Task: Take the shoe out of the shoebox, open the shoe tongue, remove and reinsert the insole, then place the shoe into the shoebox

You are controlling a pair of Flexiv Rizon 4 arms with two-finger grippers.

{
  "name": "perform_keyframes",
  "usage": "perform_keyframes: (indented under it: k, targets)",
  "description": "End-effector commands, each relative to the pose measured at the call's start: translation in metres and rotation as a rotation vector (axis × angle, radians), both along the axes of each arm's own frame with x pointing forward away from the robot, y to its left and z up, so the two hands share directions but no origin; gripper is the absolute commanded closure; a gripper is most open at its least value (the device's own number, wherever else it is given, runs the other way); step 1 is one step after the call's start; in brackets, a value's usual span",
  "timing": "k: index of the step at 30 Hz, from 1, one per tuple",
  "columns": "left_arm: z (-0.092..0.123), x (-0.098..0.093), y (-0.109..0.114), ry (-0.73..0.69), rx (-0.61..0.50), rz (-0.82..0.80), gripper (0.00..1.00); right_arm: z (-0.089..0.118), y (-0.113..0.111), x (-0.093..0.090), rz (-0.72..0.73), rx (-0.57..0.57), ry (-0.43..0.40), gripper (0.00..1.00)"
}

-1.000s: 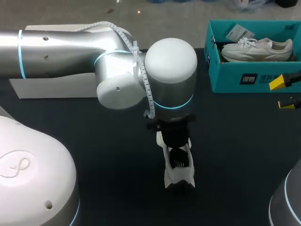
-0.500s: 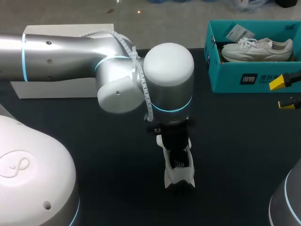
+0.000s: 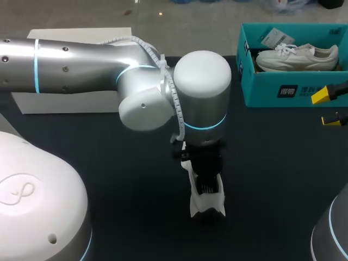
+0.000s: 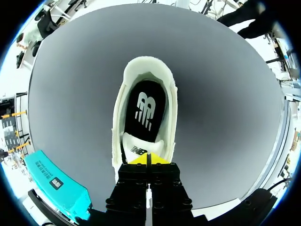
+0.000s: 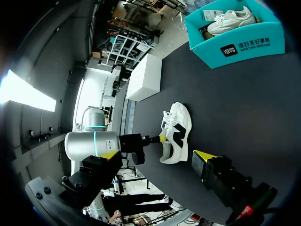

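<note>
The shoe (image 3: 206, 197) is lying on the table (image 3: 119, 163) at the frame's lower middle, under the left arm's fingers (image 4: 146, 160). The shoebox (image 3: 272, 92) is sitting at the upper right, holding a second shoe (image 3: 296, 57). Another box (image 3: 65, 100) is standing at the upper left.

dark, seemingly matte table (image 3: 272, 179), white box (image 3: 54, 102)

Silver-and-white left arm (image 3: 81, 60) wears blue rings, a spiral-wrapped cable (image 3: 175, 103), a black claw (image 4: 146, 160).

A white shoe (image 3: 207, 200) with black patches stands on its sole in the middle of the dark worktop (image 3: 109, 163). Its black insole (image 4: 146, 109) lies inside. Well apart, the open blue-green shoebox (image 3: 261, 93) holds a second shoe (image 3: 296, 57), also white.
</note>
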State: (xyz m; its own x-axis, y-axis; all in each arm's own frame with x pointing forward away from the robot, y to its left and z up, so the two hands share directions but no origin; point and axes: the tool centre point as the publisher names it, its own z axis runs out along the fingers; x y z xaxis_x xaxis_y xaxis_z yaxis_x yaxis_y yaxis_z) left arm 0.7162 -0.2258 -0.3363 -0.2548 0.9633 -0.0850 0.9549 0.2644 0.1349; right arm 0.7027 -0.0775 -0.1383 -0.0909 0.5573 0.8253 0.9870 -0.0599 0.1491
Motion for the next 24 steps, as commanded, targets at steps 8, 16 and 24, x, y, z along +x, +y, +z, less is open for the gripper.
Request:
perform_keyframes:
  k: [8, 16, 24]
  targets:
    - [0.031, 0.0009, -0.0019, 0.092, -0.047, 0.321, 1.0, -0.0003, 0.0, -0.0004, -0.001, -0.002, 0.0, 0.0]
    - [0.031, 0.0009, -0.0019, 0.092, -0.047, 0.321, 1.0, -0.0003, 0.0, -0.0004, -0.001, -0.002, 0.0, 0.0]
    - [0.031, 0.0009, -0.0019, 0.092, -0.047, 0.321, 1.0, -0.0003, 0.0, -0.0004, -0.001, -0.002, 0.0, 0.0]
